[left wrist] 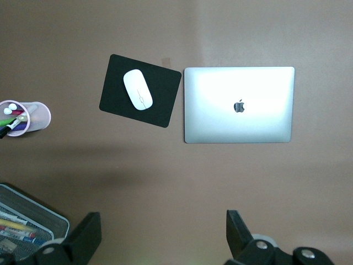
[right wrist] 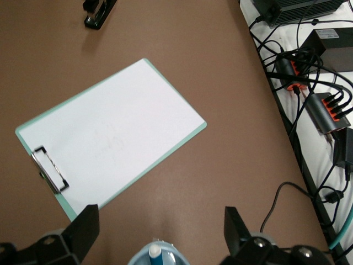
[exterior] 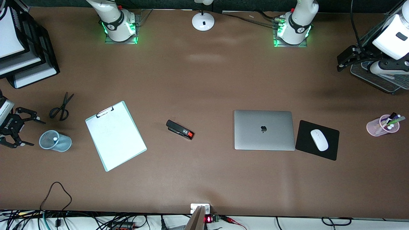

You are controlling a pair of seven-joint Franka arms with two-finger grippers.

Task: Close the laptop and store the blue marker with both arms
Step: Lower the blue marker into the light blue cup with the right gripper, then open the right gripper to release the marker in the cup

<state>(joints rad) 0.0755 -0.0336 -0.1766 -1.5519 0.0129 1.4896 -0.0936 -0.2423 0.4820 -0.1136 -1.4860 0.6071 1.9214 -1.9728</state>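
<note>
Brown desk (exterior: 204, 80) w/ silver laptop (exterior: 264, 130), lid shut, apple logo up, just beside a black mouse pad (exterior: 317, 140) carrying a white mouse (exterior: 319, 140). Blue marker (exterior: 55, 139) stands in a mesh cup (exterior: 55, 141) at the right arm's end of the desk; front view shows only its white tip, right wrist view shows tip and blue barrel (right wrist: 155, 255). Right gripper (exterior: 12, 127) hangs just beside that cup, fingers (right wrist: 83, 226) spread, marker between them, lower down, untouched. Left gripper (exterior: 346, 59) is up at the left arm's end, fingers (left wrist: 88, 234) spread; laptop well apart from them. Only the left wrist view shows pens in a mesh tray (left wrist: 27, 226).
</note>
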